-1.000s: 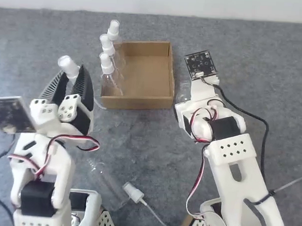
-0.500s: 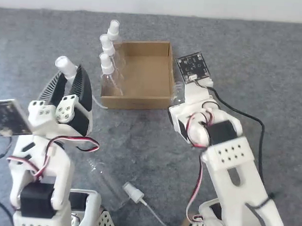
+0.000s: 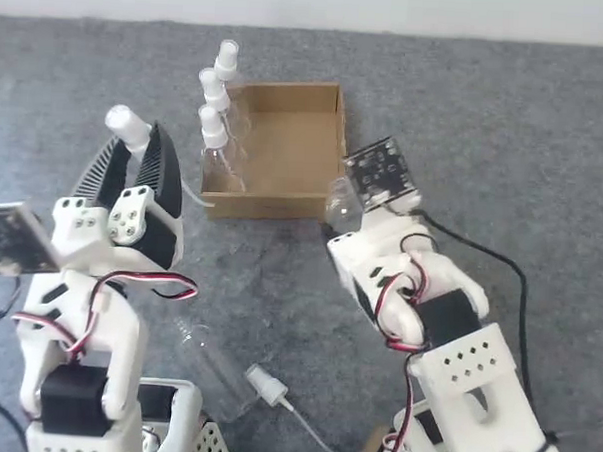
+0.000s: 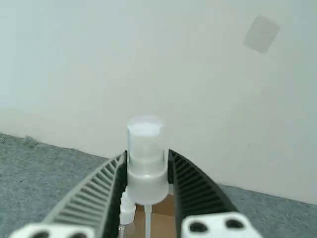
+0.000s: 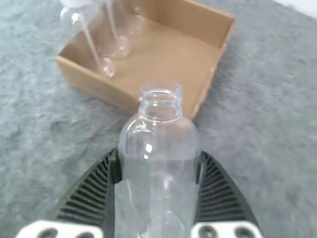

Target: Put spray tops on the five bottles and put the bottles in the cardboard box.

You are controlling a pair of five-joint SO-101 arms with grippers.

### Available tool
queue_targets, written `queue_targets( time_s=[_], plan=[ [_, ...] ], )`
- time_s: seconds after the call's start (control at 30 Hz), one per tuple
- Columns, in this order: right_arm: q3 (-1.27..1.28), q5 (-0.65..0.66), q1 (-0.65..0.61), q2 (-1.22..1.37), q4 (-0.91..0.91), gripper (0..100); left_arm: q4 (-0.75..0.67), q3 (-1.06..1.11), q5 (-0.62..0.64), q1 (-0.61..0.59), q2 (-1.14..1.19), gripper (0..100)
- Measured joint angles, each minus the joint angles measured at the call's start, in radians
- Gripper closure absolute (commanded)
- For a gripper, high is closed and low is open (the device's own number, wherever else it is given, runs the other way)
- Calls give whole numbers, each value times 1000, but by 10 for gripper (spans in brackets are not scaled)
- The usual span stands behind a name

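Two white plastic arms stand on a grey, short-piled carpet [image 3: 507, 115]. The left gripper [image 3: 135, 149], with black ribbed fingers, is closed narrowly on a white spray top [image 3: 126, 126] at the upper left of the high view. The left wrist view gives its form: a cylindrical top [image 4: 145, 148] with a wider collar pinched between the two fingers [image 4: 190, 183], a thin dip tube hanging below, and a pale wall behind. The right gripper [image 5: 157, 163] clasps a clear, round-shouldered plastic bottle [image 5: 158, 144] by its body. The right wrist view lets us see its open, ringed neck without a top, while in the high view the same bottle [image 3: 343, 200] appears as a glassy dome just right of centre, near the front right corner of the box. The cardboard box [image 3: 272, 203] is square, shallow and brown, with plain walls, and lies at upper centre. Inside it, along its left wall, three capped bottles [image 3: 222, 158] stand upright in a row, each with a white spray top. From the right wrist we see the lower bodies and dip tubes of two of them over the bare box floor. At the lower centre of the high view a fifth clear bottle [image 3: 210, 367] lies on its side on the carpet, with a loose spray top [image 3: 268, 385] just beside it, its tube trailing toward the bottom edge.
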Motion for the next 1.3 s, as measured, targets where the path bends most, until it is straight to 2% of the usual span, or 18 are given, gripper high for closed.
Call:
queue_targets(
  time_s=[0.3, 0.53, 0.87, 1.3],
  plan=[
    [130, 51, -104, -6, -164, 975, -3, 0, 49, -26, -2, 988],
    [137, 57, -192, -6, -183, 975, -3, -5, 137, -89, -2, 988],
    [137, 60, -308, -6, -187, 975, -3, -5, 146, -84, -2, 988],
    [253, 158, -382, -6, -385, 975, -3, -5, 146, -84, -2, 988]
  ],
)
